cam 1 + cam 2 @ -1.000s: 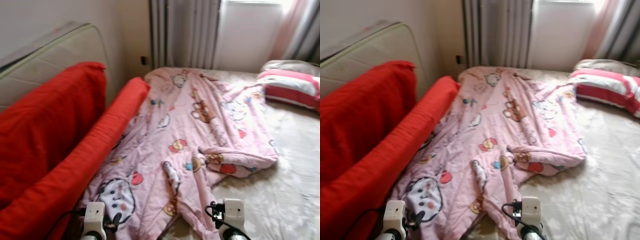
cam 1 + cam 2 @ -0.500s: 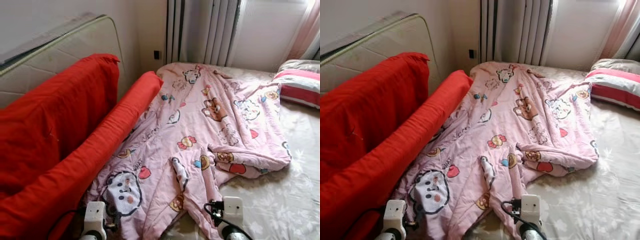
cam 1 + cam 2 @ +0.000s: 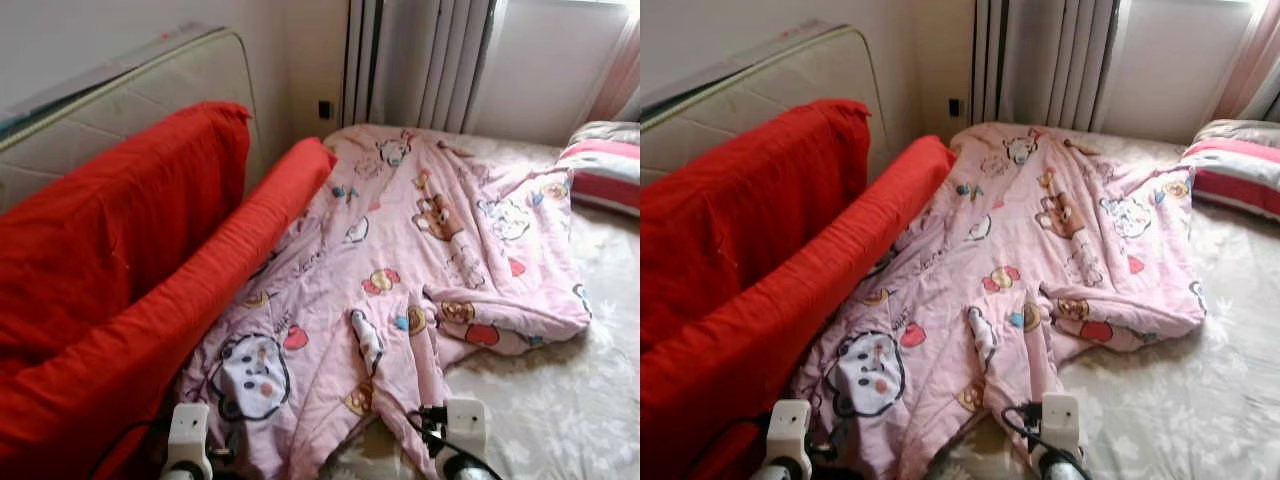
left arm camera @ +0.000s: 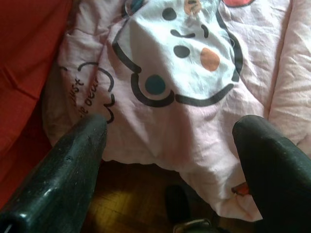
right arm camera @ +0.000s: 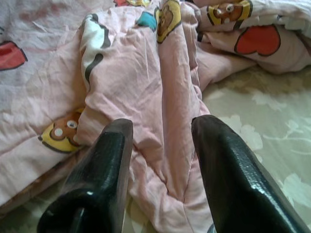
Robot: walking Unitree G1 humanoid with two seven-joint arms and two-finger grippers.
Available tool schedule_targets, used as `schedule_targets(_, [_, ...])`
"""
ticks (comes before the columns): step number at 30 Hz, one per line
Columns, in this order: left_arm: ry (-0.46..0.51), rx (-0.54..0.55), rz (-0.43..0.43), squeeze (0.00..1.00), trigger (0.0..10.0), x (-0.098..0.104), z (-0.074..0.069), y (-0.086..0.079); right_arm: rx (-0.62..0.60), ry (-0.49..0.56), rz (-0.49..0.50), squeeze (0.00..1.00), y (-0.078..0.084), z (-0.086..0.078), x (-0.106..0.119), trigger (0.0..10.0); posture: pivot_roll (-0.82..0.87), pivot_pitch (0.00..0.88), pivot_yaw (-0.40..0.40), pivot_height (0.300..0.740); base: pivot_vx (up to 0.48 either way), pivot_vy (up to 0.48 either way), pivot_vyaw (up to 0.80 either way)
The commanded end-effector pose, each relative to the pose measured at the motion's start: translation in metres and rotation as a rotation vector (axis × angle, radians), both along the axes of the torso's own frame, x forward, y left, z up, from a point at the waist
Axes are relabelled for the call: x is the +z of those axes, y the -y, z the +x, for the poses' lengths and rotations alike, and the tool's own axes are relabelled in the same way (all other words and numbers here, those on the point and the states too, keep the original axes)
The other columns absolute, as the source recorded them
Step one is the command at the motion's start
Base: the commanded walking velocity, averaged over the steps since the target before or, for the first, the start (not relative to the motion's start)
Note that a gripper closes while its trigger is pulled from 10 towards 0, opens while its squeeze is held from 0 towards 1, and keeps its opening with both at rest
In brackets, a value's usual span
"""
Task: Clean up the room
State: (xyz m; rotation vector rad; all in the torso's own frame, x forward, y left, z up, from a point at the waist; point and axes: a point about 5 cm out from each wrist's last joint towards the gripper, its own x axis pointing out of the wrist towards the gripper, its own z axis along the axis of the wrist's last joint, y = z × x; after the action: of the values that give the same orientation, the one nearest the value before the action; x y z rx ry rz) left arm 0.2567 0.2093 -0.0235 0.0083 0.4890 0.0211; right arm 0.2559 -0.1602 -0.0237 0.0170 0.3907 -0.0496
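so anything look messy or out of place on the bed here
Yes. The pink cartoon quilt lies crumpled and skewed across the bed, bunched into folds, with its near corner hanging over the edge above the wooden floor. The striped pillow sits off at the far side.

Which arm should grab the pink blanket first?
Probably right. The right tool is open, with a raised fold of the pink cartoon-print quilted blanket between its fingers. The left tool is also open, over the blanket's flat hanging edge.
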Motion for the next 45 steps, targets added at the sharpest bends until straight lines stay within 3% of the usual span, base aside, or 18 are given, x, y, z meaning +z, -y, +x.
schedule_targets(1, [-0.034, 0.019, -0.003, 0.0, 10.0, -0.005, -0.007, -0.003, 0.004, -0.041, 0.0, 0.0, -0.001, -0.005, -0.006, 10.0, -0.03, 0.165, 0.033, 0.675, 0.0, 0.0, 0.0])
schedule_targets(7, [-0.036, 0.017, -0.001, 0.0, 10.0, -0.006, -0.007, -0.004, 0.0, -0.033, 0.003, 0.0, -0.002, -0.004, -0.005, 10.0, -0.03, 0.166, 0.034, 0.64, 0.0, 0.0, 0.0])
schedule_targets(33, [-0.052, 0.009, -0.003, 0.0, 10.0, -0.007, -0.008, -0.004, -0.013, -0.052, 0.009, 0.0, -0.002, -0.006, -0.008, 10.0, -0.03, 0.169, 0.043, 0.64, 0.0, 0.0, 0.0])
schedule_targets(45, [-0.068, 0.01, -0.004, 0.0, 10.0, -0.01, -0.01, -0.004, -0.146, 0.004, -0.043, 0.0, 0.018, 0.001, 0.002, 10.0, -0.02, 0.169, 0.045, 0.64, 0.0, 0.0, 0.0])
